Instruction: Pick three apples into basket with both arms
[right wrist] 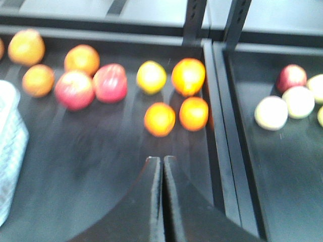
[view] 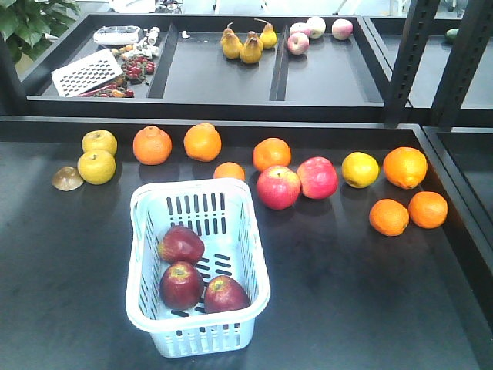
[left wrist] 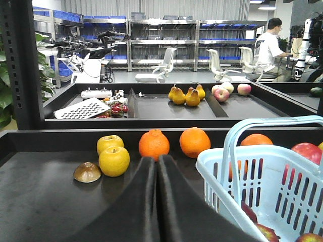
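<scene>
Three dark-red apples [view: 192, 274] sit in the blue basket [view: 146, 208], right of my closed, empty left end effector [left wrist: 157, 171]; my right end effector [right wrist: 162, 174] is likewise closed, empty.

The right wrist view was smeared throughout — the basket [right wrist: 9, 151] showed only as a pale blur cut off at the left edge, and the pale fruit [right wrist: 282, 103] in the neighbouring tray could not be identified. In the left wrist view the basket ran off the right and bottom edges, its slotted wall hiding most of the apples [left wrist: 262, 229] — only dark red slivers showed.
</scene>
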